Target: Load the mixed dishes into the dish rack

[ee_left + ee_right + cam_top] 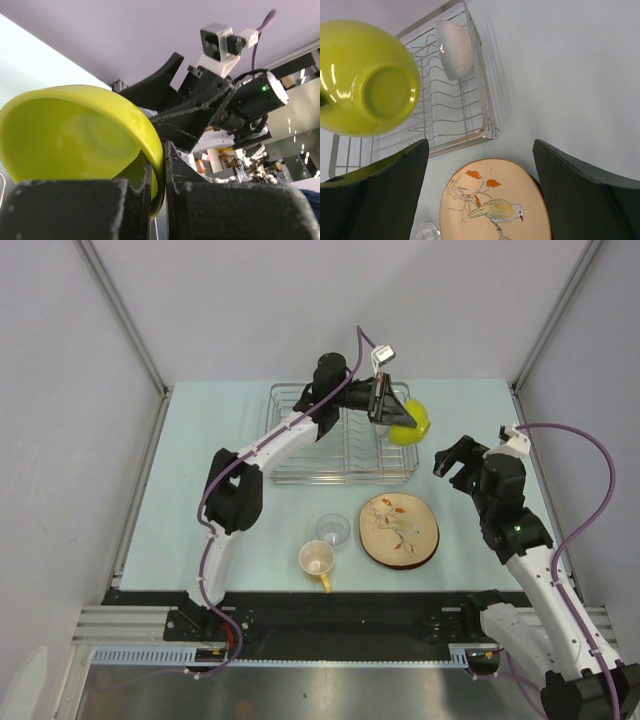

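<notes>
Close to the desk's near edge, about midway along it, the mug (317,560) stands upright with the glass (333,530) just behind it. Toward the far edge sits the rack (300,465), and a white bowl (452,47) stands on edge in it. The left claw (393,418) reaches across the rack and pinches the rim of the green bowl (411,422). The bowl hangs tipped on its side over the rack's right end, its base turned toward the right arm. The free slots lie below it and to its left, so the move is probably down and inward. The plate (399,530) lies flat near the glass. The right claw (455,462) hovers wide and empty.
</notes>
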### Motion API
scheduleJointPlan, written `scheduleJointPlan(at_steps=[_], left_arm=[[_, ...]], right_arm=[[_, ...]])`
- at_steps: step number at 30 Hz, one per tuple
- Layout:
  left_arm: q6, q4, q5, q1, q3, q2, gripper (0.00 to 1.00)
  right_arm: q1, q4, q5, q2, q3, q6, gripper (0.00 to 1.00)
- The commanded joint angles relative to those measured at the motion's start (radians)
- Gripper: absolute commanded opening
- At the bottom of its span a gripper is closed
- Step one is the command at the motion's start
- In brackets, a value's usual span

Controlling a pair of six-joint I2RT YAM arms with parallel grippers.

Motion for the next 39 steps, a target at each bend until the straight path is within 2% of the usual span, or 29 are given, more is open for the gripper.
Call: scheduleJointPlan(at_steps=[1,3,8,12,18,30,32,33,35,36,38,39], left_arm=[[-0.033,0.162,-0.106,0.005,-0.038,-0.030,0.00],[0.119,0.015,-0.172,0.005,-0.051,-0.050,0.00],[0.236,-0.103,-0.310,-0.002,-0.079,-0.039,0.00],[0.273,-0.107,-0.398,-0.015,-0.166,-0.058,0.00],[0.365,-0.176,-0.522,-0.057,-0.202,-0.059,0.00],[0.401,-0.127,-0.564,-0.091,-0.240,-0.018,0.01],[0.398,-0.121,-0.565,-0.089,-0.245,-0.012,0.06],[0.395,-0.117,-0.567,-0.089,-0.251,-0.010,0.16],[0.387,-0.109,-0.562,-0.089,-0.254,-0.006,0.27],[0.387,-0.106,-0.561,-0.089,-0.262,-0.006,0.46],[0.396,-0.112,-0.562,-0.089,-0.263,-0.009,0.55],[0.396,-0.114,-0.564,-0.087,-0.263,-0.010,0.64]], right_arm=[[0.000,0.009,0.013,-0.002,0.000,0.001,0.90],[0.000,0.009,0.010,0.000,0.000,0.001,0.90],[-0.002,0.024,0.003,0.004,0.000,0.006,0.90],[-0.003,0.029,-0.004,0.007,0.000,0.010,0.90],[-0.002,0.030,-0.008,0.001,0.001,0.013,0.91],[0.000,0.020,-0.014,-0.020,0.000,0.019,0.91],[-0.002,0.009,-0.011,-0.025,0.001,0.022,0.91],[-0.002,0.007,-0.011,-0.025,0.000,0.021,0.91],[0.000,0.000,-0.011,-0.029,0.000,0.022,0.91],[-0.002,-0.002,-0.010,-0.031,0.001,0.021,0.91],[-0.003,-0.003,-0.011,-0.032,0.000,0.019,0.91],[-0.002,-0.005,-0.011,-0.032,0.000,0.021,0.91]])
